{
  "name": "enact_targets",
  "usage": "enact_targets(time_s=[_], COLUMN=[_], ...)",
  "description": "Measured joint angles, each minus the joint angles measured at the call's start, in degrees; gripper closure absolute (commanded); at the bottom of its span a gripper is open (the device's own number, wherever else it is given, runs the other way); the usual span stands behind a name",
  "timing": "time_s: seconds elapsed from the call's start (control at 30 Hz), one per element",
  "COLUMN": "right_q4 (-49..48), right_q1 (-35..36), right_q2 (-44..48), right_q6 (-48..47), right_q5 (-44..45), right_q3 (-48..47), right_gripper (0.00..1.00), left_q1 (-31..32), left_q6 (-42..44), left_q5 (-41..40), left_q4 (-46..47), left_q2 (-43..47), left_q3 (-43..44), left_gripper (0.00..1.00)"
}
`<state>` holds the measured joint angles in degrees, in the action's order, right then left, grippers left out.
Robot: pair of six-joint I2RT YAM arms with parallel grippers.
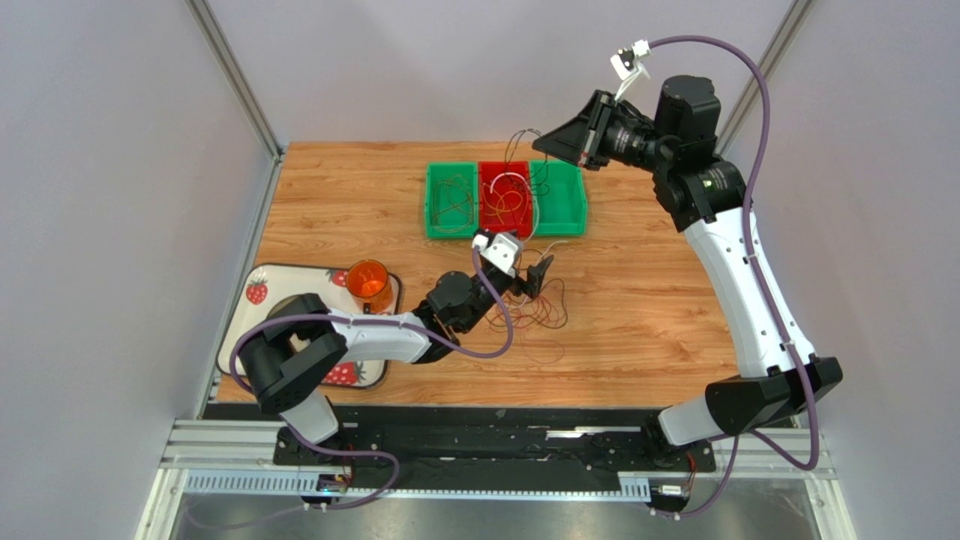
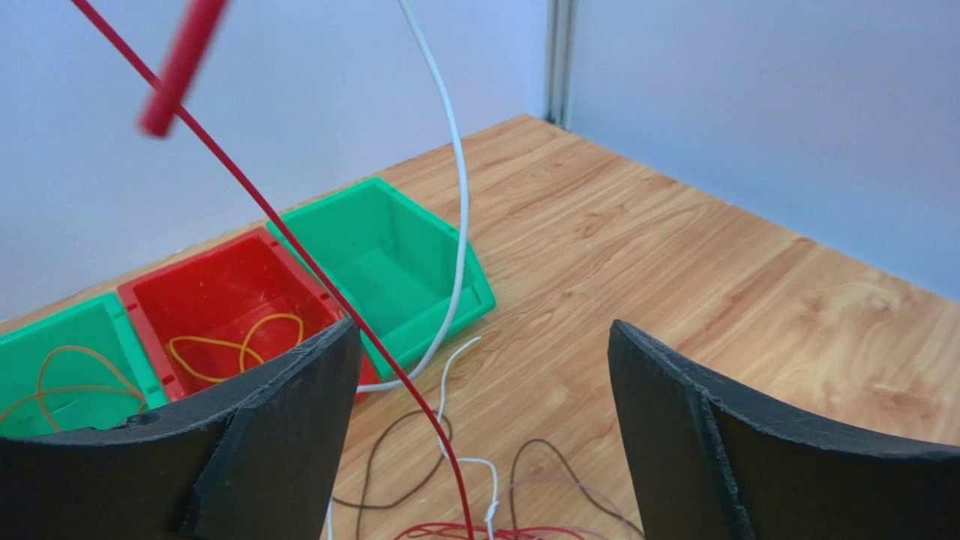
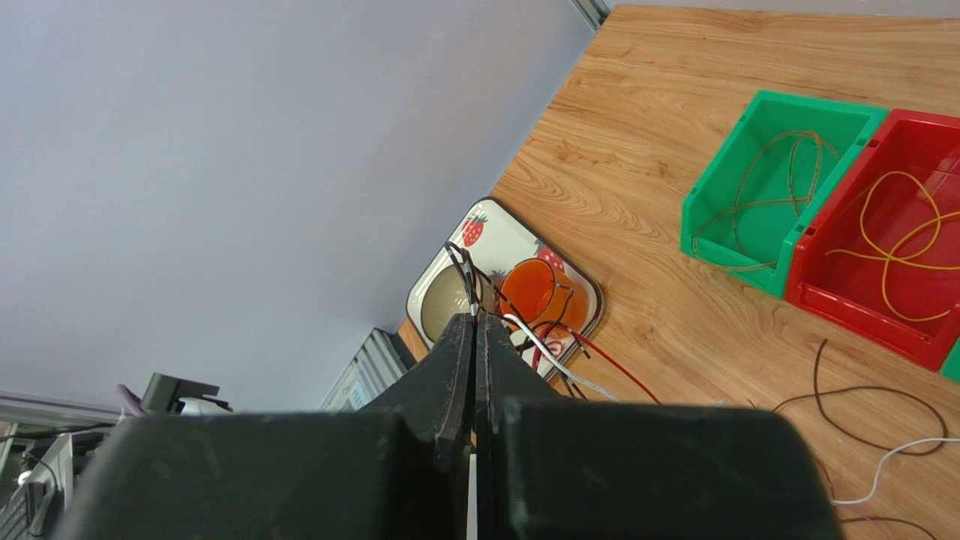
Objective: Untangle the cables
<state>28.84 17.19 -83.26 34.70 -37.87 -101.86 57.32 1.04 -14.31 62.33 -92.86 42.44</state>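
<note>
My right gripper [image 1: 548, 144] is raised high over the bins and is shut on a bundle of thin cables [image 1: 530, 169], white, red and dark, which hang down to a tangled pile [image 1: 544, 312] on the table. In the right wrist view the fingertips [image 3: 474, 323] pinch together with the cables [image 3: 549, 349] coming out at the tip. My left gripper [image 1: 538, 273] is open and empty, well above the pile. In the left wrist view a taut red cable [image 2: 338, 298] and a white cable [image 2: 458, 225] rise between its open fingers [image 2: 282, 416]; brown loops [image 2: 394, 484] lie below.
Three bins stand at the back: a green bin [image 1: 451, 203] with brownish wire, a red bin [image 1: 505, 200] with yellow wire, and a green bin [image 1: 567, 205]. A strawberry-patterned tray [image 1: 257, 295] with an orange cup [image 1: 369, 281] sits at the left edge.
</note>
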Motion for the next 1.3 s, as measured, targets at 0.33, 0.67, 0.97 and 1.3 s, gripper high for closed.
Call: enact_targets(time_s=[0.33, 0.67, 0.97, 1.3], right_q4=[0.0, 1.6, 0.8, -4.7], right_q1=[0.0, -0.1, -0.9, -0.9], right_q2=[0.0, -1.0, -6.8, -7.0], right_q6=[0.0, 0.0, 2.2, 2.2], right_q5=[-0.4, 0.0, 1.4, 3.7], right_q3=[0.0, -2.5, -21.7, -13.0], right_gripper=[1.0, 1.0, 1.0, 1.0], left_q1=[0.5, 2.0, 2.0, 2.1], left_q6=[2.1, -0.9, -14.4, -18.1], left_q5=[-7.7, -12.8, -12.8, -12.0], left_q4=[-3.6, -9.9, -14.1, -21.6], left_q2=[-1.2, 2.2, 2.6, 5.7], left_q3=[2.8, 0.8, -12.2, -12.3], left_gripper=[1.0, 1.0, 1.0, 1.0])
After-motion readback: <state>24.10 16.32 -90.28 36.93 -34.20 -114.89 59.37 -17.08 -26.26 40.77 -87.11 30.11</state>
